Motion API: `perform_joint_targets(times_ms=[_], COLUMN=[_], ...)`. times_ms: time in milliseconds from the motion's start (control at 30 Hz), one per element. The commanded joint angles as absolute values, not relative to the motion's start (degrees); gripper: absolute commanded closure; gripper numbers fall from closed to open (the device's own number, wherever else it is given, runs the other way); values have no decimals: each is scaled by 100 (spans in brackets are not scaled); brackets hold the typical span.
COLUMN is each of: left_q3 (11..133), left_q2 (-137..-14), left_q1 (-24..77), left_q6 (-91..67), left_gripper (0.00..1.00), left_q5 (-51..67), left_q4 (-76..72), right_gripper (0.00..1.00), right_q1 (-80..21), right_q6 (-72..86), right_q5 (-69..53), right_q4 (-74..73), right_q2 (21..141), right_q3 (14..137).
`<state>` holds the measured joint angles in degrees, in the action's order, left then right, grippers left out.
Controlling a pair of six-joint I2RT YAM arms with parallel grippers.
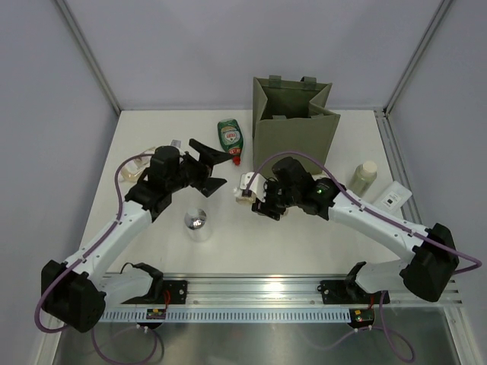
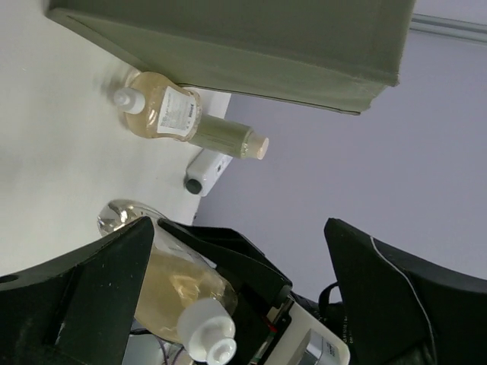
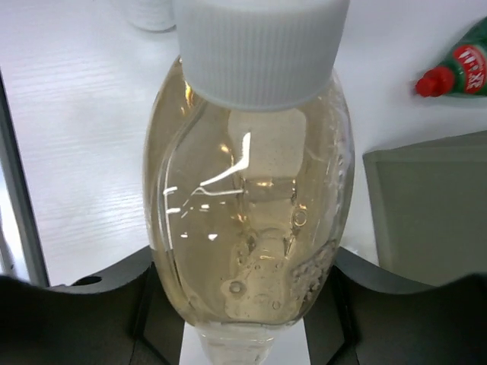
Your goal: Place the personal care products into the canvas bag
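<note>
Right wrist view is showing the right gripper (image 3: 243,315) clamping the amber bottle (image 3: 243,220) by its base, holding it clear of the table (image 1: 152,251) near the canvas bag (image 1: 293,137) for loading, while the left gripper (image 1: 225,169) is hanging wide open alongside.

The label on the green bottle (image 1: 230,137) is unreadable.

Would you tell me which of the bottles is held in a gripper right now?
The clear amber bottle with the white cap: the right gripper is shut on it. The green bottle and the cream bottle rest on the table, in no gripper.
</note>
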<state>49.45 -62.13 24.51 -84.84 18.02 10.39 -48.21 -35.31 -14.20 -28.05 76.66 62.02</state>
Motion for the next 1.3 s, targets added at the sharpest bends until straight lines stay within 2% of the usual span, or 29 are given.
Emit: perform_joint_targets(times_ms=[0, 133, 233, 367, 533, 633, 733, 833, 933, 1100, 1133, 1167, 1200, 1233, 1267], left_q3=[5282, 5615, 5897, 5968, 5864, 5347, 5055, 4896, 4896, 4957, 4957, 4957, 4957, 4966, 4966], left_q2=[-6363, -6390, -6293, -6013, -5652, -5178, -4801, -4571, -4456, -4386, -4377, -4368, -4377, -4386, -4394], left_q1=[2365, 2338, 2347, 2355, 2487, 2549, 2610, 2654, 2654, 2663, 2663, 2663, 2672, 2672, 2672], left_q6=[-7955, -7165, -6102, -4811, -3737, -3446, -3402, -3244, -3138, -2953, -2936, -2936, -2944, -2979, -2988], left_gripper=[1, 1, 1, 1, 1, 1, 1, 1, 1, 1, 1, 1, 1, 1, 1], left_q5=[1688, 1390, 1134, 1116, 976, 835, 668, 422, 264, 88, 70, 44, 9, -174, -237], left_q4=[913, 1291, 1599, 1775, 2346, 2312, 2329, 2487, 2654, 3005, 3049, 3085, 3215, 3304, 3366], right_gripper=[100, 100, 100, 100, 100, 100, 100, 100, 100, 100, 97, 90, 79, 62, 59], right_q1=[-4466, -4132, -3728, -3122, -1543, -1248, -1239, -1239, -1257, -1467, -1485, -1511, -1512, -1520, -1529], right_q6=[-3542, -3157, -2648, -1883, -128, 421, 614, 546, 448, -297, -734, -999, -1228, -1518, -1607], right_q5=[-2153, -2530, -2935, -2901, -2900, -2340, -1724, -1494, -1792, -2431, -2626, -2985, -3127, -3199, -3208], right_q4=[-2250, -2513, -2891, -3225, -3006, -2909, -2796, -2243, -1864, -2100, -2240, -2607, -2776, -2925, -3144], right_q2=[7041, 6663, 6478, 6617, 7653, 8497, 9341, 9878, 10186, 10432, 10441, 10468, 10511, 10538, 10573], right_q3=[6223, 6424, 7152, 8777, 10474, 11764, 12285, 12122, 11884, 11488, 11348, 11303, 11251, 11172, 11145])
